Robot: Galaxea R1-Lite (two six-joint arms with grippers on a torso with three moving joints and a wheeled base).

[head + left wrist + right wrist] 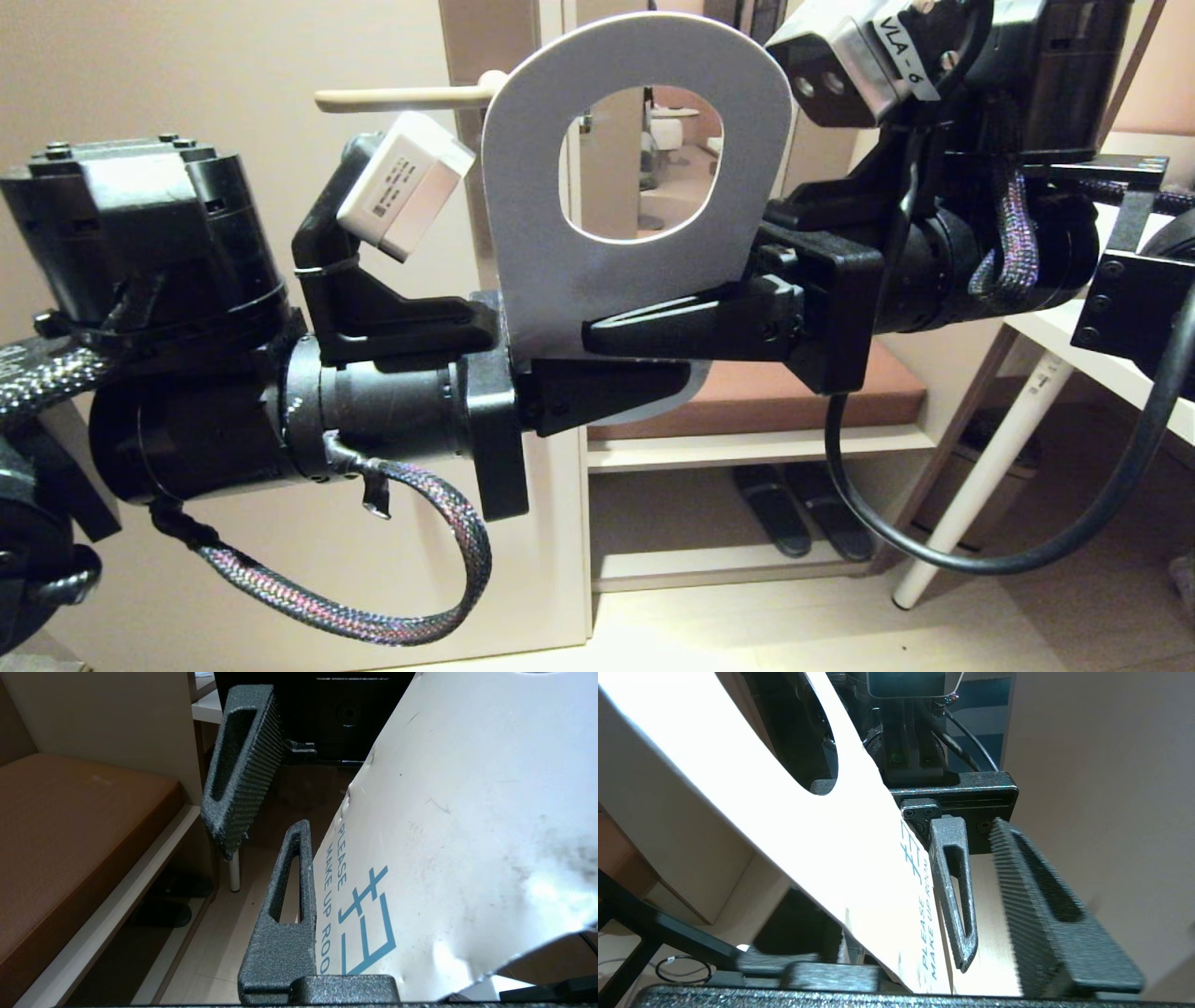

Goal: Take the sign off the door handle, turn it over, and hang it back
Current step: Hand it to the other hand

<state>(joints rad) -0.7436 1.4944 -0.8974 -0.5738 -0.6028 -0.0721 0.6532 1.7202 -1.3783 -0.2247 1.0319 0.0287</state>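
We see the sign [597, 280], a smooth grey-white card with a rounded top and round hole, held upright beside the slim cream door handle [401, 97]. Our left gripper [644, 387] pinches its lower end between ribbed black fingers. Our right gripper [653, 329] seems parted, ridged pads astride the card, apparently not clamping.

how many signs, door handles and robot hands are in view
white oblong card sign with round hole: 1
cream-beige lever door handle: 1
black robot hands: 2, left hand and right hand
total: 4
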